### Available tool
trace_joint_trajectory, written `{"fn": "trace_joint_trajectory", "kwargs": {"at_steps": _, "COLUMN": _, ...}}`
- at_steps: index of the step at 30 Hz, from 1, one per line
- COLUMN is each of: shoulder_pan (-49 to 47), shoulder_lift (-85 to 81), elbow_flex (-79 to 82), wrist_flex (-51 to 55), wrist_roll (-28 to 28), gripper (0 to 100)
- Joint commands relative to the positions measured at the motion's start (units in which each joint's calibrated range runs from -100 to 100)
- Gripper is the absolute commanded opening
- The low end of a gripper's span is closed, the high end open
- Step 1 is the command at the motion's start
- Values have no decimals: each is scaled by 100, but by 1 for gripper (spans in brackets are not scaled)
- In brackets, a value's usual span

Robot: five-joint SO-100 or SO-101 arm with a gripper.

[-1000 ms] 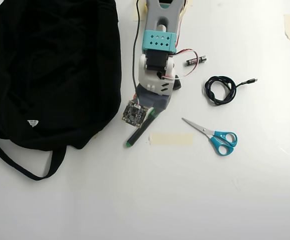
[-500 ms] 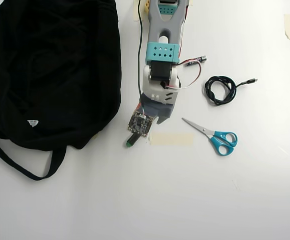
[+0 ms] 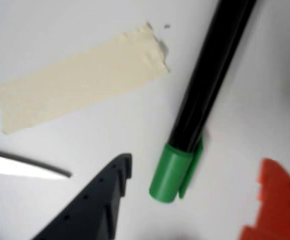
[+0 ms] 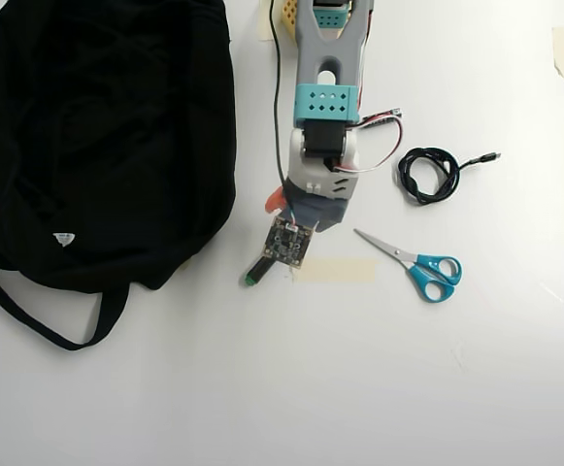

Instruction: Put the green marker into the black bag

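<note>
The green marker (image 3: 199, 95) lies on the white table, black barrel running up and right, green cap (image 3: 172, 175) low in the wrist view. My gripper (image 3: 197, 165) is open, with the black finger (image 3: 100, 200) left of the cap and the orange finger (image 3: 274, 200) right of it, neither touching. In the overhead view the gripper (image 4: 296, 216) and wrist camera cover most of the marker; only its green end (image 4: 253, 278) shows. The black bag (image 4: 97, 136) lies at the left, strap (image 4: 29, 316) trailing below it.
A strip of beige tape (image 4: 332, 270) lies just right of the marker, also in the wrist view as tape (image 3: 80, 80). Blue-handled scissors (image 4: 422, 267) and a coiled black cable (image 4: 429, 173) lie to the right. A scissor blade (image 3: 25, 167) enters the wrist view at left.
In the overhead view the arm has reached further down and right, and the gripper now covers the marker's barrel, leaving only its green end showing. The marker has not moved.
</note>
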Motion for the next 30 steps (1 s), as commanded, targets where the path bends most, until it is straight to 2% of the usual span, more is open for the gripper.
{"fn": "trace_joint_trajectory", "kwargs": {"at_steps": 1, "shoulder_pan": -73, "shoulder_lift": -55, "elbow_flex": -265, "wrist_flex": 93, "wrist_roll": -123, "gripper": 36}}
{"fn": "trace_joint_trajectory", "kwargs": {"at_steps": 30, "shoulder_pan": -111, "shoulder_lift": 277, "elbow_flex": -265, "wrist_flex": -88, "wrist_roll": -605, "gripper": 36}}
